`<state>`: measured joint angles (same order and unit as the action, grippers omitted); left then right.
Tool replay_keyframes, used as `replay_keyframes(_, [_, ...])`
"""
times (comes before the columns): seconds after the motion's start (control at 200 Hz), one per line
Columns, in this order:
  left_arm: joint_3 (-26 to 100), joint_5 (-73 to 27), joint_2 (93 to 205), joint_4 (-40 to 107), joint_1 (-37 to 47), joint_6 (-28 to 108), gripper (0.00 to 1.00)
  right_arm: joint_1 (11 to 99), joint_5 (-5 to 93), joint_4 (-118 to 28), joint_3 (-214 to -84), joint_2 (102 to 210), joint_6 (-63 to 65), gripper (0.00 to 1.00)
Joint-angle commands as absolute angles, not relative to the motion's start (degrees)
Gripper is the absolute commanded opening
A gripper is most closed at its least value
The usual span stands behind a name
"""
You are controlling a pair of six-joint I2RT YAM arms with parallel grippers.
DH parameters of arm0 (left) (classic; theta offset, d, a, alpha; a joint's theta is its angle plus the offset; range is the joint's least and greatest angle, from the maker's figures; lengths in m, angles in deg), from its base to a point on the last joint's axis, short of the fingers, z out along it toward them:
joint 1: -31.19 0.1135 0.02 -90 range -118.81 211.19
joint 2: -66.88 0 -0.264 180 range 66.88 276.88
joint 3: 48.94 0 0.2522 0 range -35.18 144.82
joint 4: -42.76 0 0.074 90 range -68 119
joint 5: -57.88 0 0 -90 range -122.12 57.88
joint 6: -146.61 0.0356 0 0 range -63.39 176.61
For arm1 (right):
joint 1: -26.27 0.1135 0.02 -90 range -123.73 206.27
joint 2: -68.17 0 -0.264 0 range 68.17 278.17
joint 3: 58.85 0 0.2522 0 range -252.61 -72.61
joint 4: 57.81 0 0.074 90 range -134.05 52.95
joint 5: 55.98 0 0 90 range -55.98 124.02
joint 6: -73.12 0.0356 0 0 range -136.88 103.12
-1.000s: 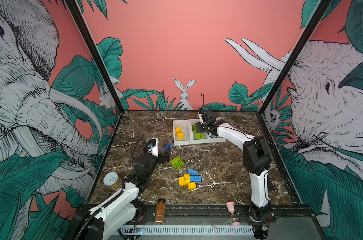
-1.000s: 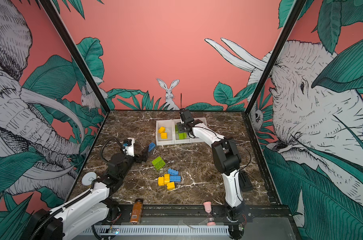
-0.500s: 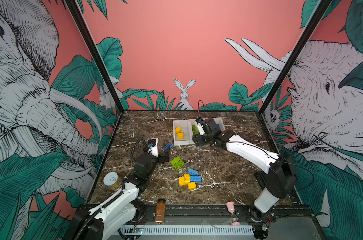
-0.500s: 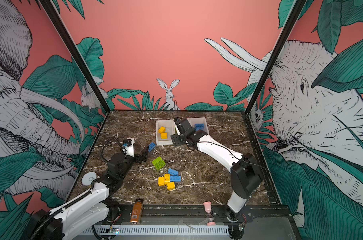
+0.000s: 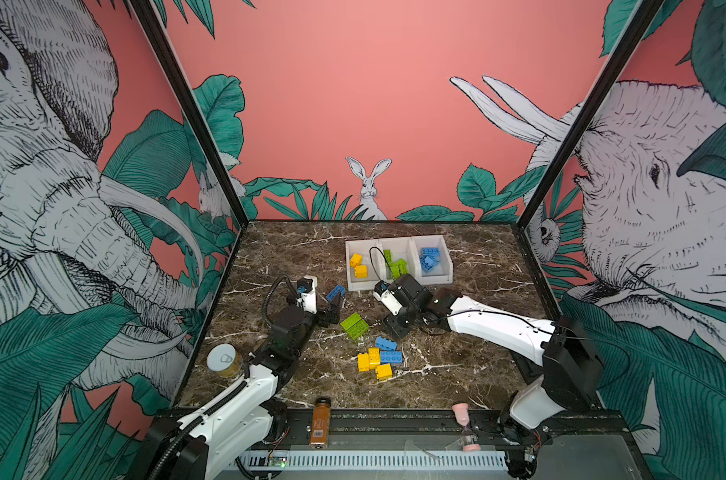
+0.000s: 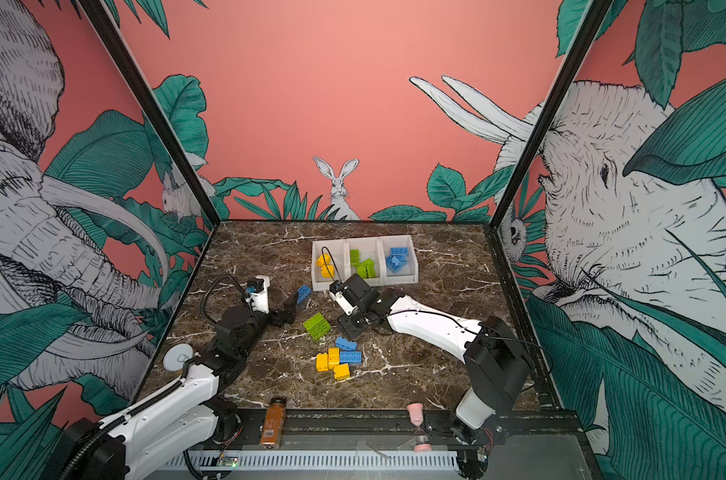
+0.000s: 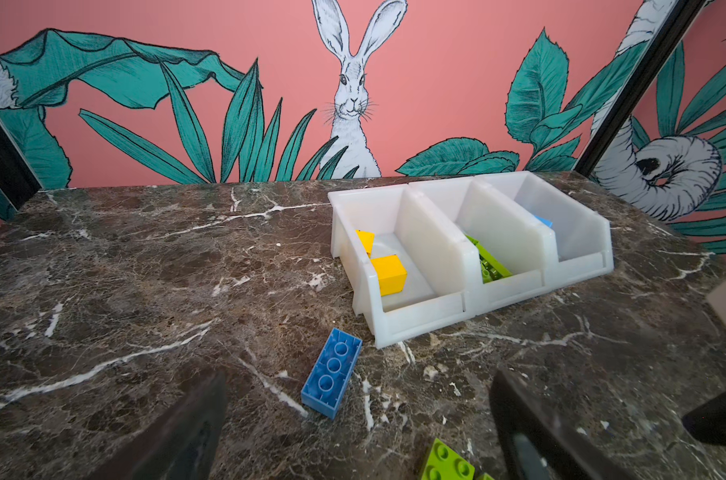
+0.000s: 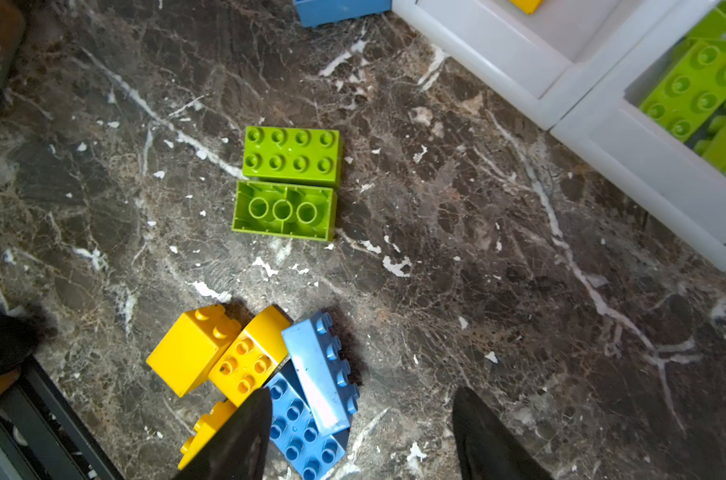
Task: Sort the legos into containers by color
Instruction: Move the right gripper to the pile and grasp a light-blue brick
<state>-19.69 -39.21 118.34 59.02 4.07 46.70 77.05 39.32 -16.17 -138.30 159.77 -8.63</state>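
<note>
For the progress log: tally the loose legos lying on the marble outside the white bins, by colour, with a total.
yellow legos: 3
green legos: 2
blue legos: 3, one of them lying apart
Total loose: 8

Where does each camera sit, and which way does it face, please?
Both top views: high in front, looking down over the table; left arm and right arm show.
Left wrist: low, facing the containers and a blue lego; open left gripper shows.
Right wrist: looking down on legos; open right gripper shows.
Shared: both wrist views catch the containers.
</note>
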Motion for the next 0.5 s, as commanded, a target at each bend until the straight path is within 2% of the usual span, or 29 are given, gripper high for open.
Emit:
replay_keyframes(0.0, [-19.5,-38.0,117.9,60.2,4.1,46.4,0.99,78.3,41.5,-15.8,-137.8,161.9,-11.9,0.67])
replay_keyframes(0.495, [-19.5,-38.3,118.4,60.4,4.1,46.7,0.99,80.1,44.0,-15.0,-139.3,170.2,-13.9,0.64])
